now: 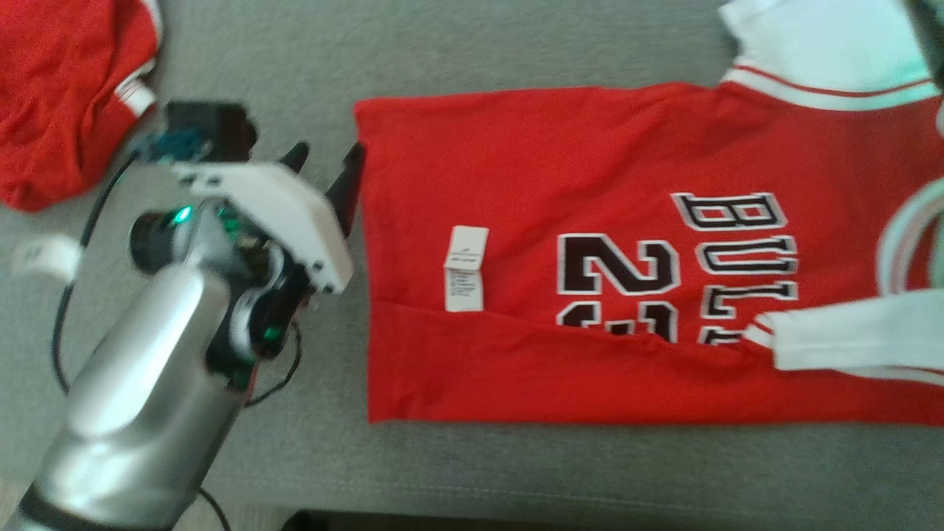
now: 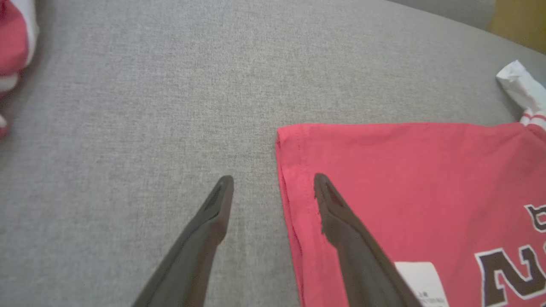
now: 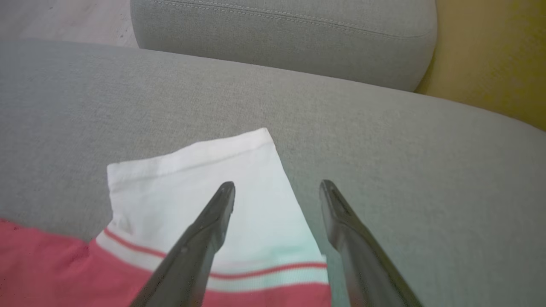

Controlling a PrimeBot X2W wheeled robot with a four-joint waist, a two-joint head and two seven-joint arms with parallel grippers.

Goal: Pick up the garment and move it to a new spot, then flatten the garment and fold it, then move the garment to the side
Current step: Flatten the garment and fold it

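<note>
A red jersey [image 1: 590, 221] with white sleeves and black lettering lies spread on the grey cushion [image 1: 442, 51], its near edge folded up over the print. My left gripper [image 1: 328, 166] is open at the jersey's hem. In the left wrist view the gripper [image 2: 273, 181] straddles the red jersey [image 2: 405, 170] hem edge, one finger over cloth, one over cushion. In the right wrist view my right gripper [image 3: 277, 187] is open above the white sleeve [image 3: 187, 179], holding nothing.
A second red garment [image 1: 59, 88] lies crumpled at the far left of the cushion, with a white tag [image 1: 44, 254] near it. A black cable [image 1: 70, 295] trails by my left arm. The cushion's front edge [image 1: 516, 509] runs along the bottom. A backrest cushion [image 3: 281, 38] stands behind.
</note>
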